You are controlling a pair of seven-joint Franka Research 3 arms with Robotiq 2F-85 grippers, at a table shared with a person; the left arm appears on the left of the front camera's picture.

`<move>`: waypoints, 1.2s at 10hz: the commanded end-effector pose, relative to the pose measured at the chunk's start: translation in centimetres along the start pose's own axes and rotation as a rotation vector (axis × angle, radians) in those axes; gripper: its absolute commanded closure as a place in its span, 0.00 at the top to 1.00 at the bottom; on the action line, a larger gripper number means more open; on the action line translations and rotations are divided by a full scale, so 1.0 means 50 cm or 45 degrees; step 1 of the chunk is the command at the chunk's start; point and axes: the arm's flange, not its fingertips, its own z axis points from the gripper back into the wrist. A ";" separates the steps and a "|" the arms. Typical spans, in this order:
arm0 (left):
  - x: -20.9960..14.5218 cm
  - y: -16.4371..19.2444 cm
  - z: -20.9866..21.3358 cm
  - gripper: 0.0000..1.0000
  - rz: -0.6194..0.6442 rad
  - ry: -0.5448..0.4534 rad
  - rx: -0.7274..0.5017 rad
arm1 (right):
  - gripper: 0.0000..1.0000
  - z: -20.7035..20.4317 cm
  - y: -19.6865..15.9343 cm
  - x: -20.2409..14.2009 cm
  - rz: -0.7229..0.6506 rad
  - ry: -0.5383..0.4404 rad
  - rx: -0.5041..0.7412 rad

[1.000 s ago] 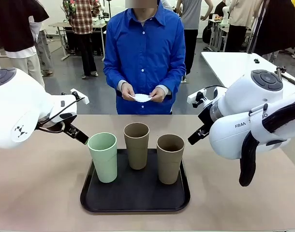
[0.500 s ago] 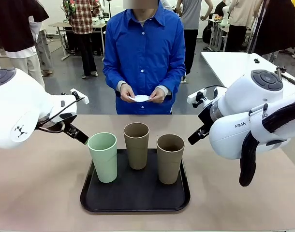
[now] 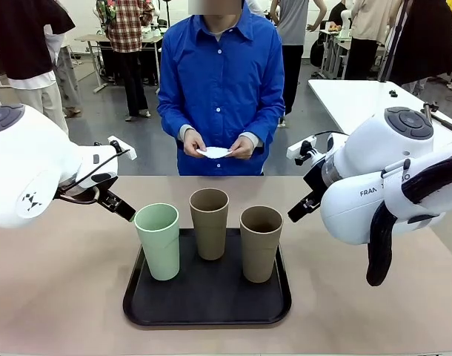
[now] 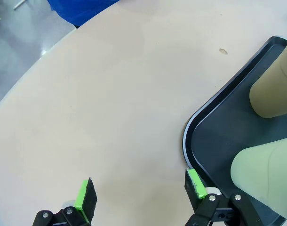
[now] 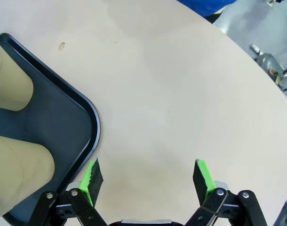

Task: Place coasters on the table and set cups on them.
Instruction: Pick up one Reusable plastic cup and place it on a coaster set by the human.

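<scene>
White scalloped paper coasters are sitting in the person's hands beyond the far edge of the beige-pink table; none is laid down yet. The mint-green matte tumbler, centre tan tumbler and right tan tumbler are standing on the black tray. The left gripper and right gripper are hovering beside the tray, jaws wide, gripping nothing. The coaster step is pending, and next the coasters need bare tabletop.

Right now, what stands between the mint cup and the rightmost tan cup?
The second tan cup, slightly farther back on the tray, seen in the front view.
</scene>
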 end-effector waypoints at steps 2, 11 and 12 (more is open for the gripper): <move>0.000 0.000 0.000 1.00 0.000 0.000 0.000 | 1.00 0.000 0.000 0.000 0.000 0.000 0.000; -0.080 -0.050 0.304 1.00 -0.061 0.282 -0.106 | 1.00 0.387 0.144 -0.035 0.021 0.327 -0.111; -0.081 -0.059 0.319 1.00 -0.013 0.167 -0.041 | 1.00 0.371 0.129 -0.052 -0.005 0.341 -0.113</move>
